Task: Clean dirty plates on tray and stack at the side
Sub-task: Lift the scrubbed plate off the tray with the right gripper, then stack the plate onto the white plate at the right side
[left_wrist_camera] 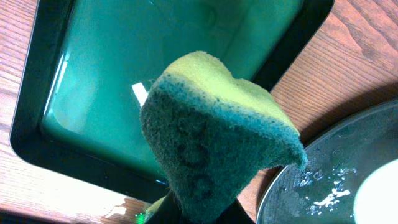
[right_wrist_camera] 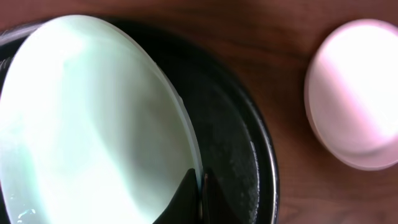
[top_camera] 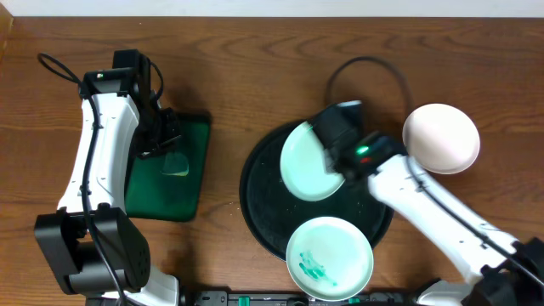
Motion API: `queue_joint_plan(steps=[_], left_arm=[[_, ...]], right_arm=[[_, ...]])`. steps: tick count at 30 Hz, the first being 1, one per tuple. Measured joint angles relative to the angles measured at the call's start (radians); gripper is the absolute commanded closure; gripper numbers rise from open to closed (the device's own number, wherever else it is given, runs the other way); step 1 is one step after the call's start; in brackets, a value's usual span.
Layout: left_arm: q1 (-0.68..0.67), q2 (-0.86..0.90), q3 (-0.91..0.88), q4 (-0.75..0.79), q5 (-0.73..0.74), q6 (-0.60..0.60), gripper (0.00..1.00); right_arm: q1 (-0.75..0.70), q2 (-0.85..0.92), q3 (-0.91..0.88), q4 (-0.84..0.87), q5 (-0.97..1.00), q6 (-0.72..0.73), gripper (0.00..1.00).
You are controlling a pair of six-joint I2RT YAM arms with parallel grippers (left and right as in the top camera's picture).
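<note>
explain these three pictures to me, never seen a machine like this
These are two white robot arms at a brown wooden table, each ending in a two-finger gripper. The wide picture looks down from above; the other two come from wrist cameras. The left gripper pinches a yellow-and-green sponge above a rectangular green tray. The right gripper clamps the rim of a tilted pale mint round plate over a round glossy black tray. A second plate with teal smears rests at that tray's near edge; a third white one lies on the wood beside it.
</note>
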State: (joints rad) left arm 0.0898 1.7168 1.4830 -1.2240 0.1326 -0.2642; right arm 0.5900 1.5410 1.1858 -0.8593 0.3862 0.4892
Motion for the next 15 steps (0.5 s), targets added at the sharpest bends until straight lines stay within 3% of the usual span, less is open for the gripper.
queue_joint_plan(steps=[7,15], left_arm=[[0.0,0.0,0.0,0.0,0.0,0.0,0.92],[0.0,0.0,0.0,0.001,0.0,0.0,0.93]], right_arm=[[-0.353,-0.047,0.009,-0.045,-0.198,0.026,0.99],[-0.679,-0.047,0.008,-0.101,-0.284,0.018,0.99]])
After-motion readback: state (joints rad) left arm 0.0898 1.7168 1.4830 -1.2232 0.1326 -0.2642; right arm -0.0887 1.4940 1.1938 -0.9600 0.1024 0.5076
